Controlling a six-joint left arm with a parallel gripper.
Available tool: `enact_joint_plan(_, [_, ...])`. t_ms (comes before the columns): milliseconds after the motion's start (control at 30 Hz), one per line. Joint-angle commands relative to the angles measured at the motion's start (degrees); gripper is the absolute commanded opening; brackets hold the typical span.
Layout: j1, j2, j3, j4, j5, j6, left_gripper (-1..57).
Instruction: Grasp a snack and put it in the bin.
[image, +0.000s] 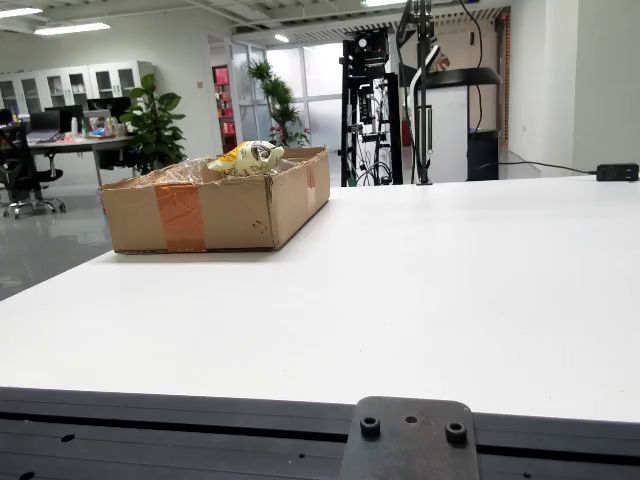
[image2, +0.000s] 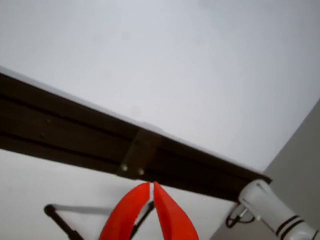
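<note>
In the view from the side, a yellow-green snack bag (image: 246, 157) lies on top of the contents of an open cardboard box (image: 215, 212), which stands on the far left of the white table (image: 420, 290). No gripper shows in this view. The view that rides on the gripper shows my gripper (image2: 151, 186) at the bottom. Its two red fingers (image2: 127, 215) meet at the tips, shut with nothing between them. No snack appears in this view. The gripper looks down past the table's dark edge rail (image2: 75, 135).
A metal bracket (image2: 135, 159) sits on the rail, also seen as a dark plate (image: 410, 440) at the table's near edge. A white cylinder with cables (image2: 272, 212) is at the lower right. A black stand (image: 420, 90) rises behind the table's far edge.
</note>
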Motion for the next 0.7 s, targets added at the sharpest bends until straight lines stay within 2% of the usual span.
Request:
enact_joint_plan(33, [-0.39,-0.20,0.22,-0.39,0.50,0.69,-0.2])
enact_joint_plan(700, [3.91,-2.23,0.55,-1.25,3.09,-0.52,-0.3])
